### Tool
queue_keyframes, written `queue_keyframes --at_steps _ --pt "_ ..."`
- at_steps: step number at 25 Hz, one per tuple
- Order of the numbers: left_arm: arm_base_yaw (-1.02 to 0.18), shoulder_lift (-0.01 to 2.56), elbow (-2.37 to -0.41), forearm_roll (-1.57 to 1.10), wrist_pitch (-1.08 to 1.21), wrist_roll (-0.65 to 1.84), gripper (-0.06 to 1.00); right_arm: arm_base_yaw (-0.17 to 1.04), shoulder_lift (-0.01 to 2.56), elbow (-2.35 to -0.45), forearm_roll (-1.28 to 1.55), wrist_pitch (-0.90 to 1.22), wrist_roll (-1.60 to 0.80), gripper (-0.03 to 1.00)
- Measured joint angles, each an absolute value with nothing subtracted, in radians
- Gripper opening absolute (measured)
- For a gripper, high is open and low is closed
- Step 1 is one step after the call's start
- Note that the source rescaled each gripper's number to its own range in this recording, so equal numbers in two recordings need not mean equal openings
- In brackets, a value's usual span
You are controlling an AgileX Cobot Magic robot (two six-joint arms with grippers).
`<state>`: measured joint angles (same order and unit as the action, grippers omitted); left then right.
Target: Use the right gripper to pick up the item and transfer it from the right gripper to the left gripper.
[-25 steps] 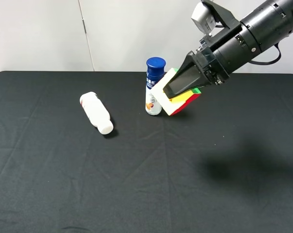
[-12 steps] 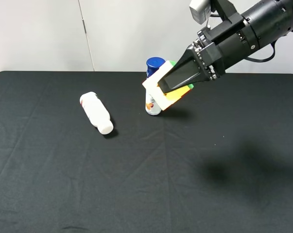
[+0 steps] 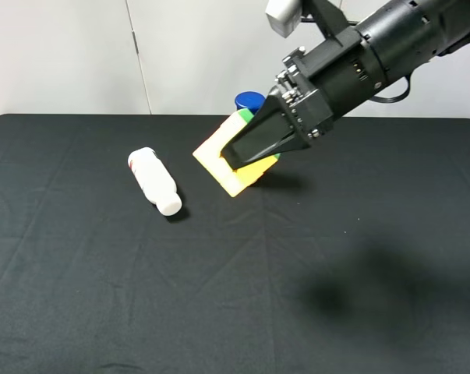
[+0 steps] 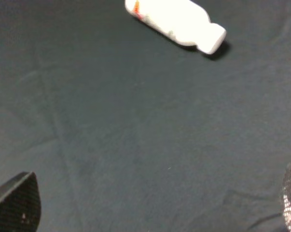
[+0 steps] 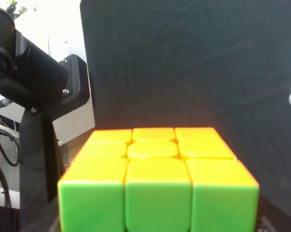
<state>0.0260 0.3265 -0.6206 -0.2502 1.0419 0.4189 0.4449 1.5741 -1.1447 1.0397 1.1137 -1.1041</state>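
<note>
Carrying the puzzle cube [image 3: 211, 160] clear of the black table [image 3: 102, 296], the right gripper [image 3: 236, 152] is clamping it between its fingers, tilted, with a yellow face turned toward the high camera and a green one above. The cube is hanging in the air in front of the blue-capped bottle [image 3: 250, 100], of which only the cap is showing. By judgement the pick-up is done and the transfer is the step in hand. The left gripper [image 4: 153, 205] is out of the high view; its own camera is showing its fingers spread wide, holding nothing, over cloth near the white bottle [image 3: 154, 181], which is lying on its side. Next, the cube needs bringing between those open fingers, which must close before the right ones let go. Counting: one cube, two bottles, two grippers
</note>
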Motion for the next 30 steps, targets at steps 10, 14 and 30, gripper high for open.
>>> queue_keyframes --at_steps 10,14,30 --pt "-0.059 0.399 -0.629 -0.302 0.951 0.514 0.97 0.49 1.574 -1.145 1.062 1.115 -1.099 0.0" --pt "-0.088 0.402 -0.629 -0.311 0.934 0.527 0.97 0.49 1.574 -1.145 1.085 1.117 -1.098 0.0" --pt "-0.114 0.441 -0.636 -0.447 0.889 0.6 0.96 0.49 1.574 -1.145 1.161 1.099 -1.002 0.0"
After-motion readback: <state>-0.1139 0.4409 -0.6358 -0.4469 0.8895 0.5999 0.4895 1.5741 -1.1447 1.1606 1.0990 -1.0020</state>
